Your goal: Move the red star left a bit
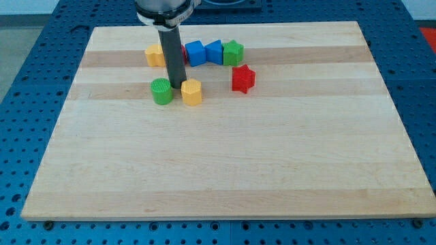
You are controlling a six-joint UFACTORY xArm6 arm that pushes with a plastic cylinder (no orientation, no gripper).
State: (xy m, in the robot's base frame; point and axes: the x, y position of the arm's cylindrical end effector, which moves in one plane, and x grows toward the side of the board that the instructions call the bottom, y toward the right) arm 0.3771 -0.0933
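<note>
The red star (242, 78) lies on the wooden board (225, 163) in the upper middle, just below the green star (234, 52). My tip (176, 86) touches down between the green cylinder (161, 90) on its left and the yellow hexagonal block (192, 92) on its right. The tip is well to the left of the red star, about a hundred pixels away. The rod hides part of a red block (184, 53) behind it.
A row of blocks sits near the view's top: a yellow block (155, 54), a blue block (196, 53), a second blue block (214, 52) and the green star. A blue perforated table (27, 61) surrounds the board.
</note>
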